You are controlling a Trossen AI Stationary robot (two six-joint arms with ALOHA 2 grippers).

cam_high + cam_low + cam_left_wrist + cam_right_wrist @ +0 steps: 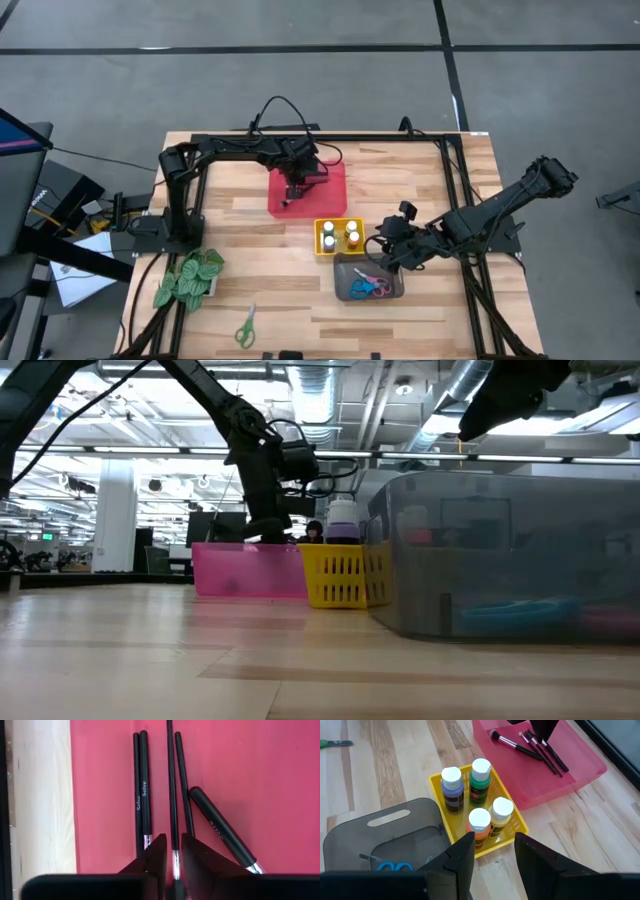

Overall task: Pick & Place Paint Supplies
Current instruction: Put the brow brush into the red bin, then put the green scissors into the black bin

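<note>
Left gripper (173, 862) over the red tray (330, 185), at twelve o'clock on the worktop (420, 320): fingers barely parted, releasing a paintbrush (171, 795) among four others. Open fully, then lift straight. Right gripper (493, 852), fingers half-spread and empty, waits just right of the yellow basket (517, 826).

pale wood table (420, 200), glossy red plastic tray (555, 780), matt black paintbrushes (144, 790)
</note>
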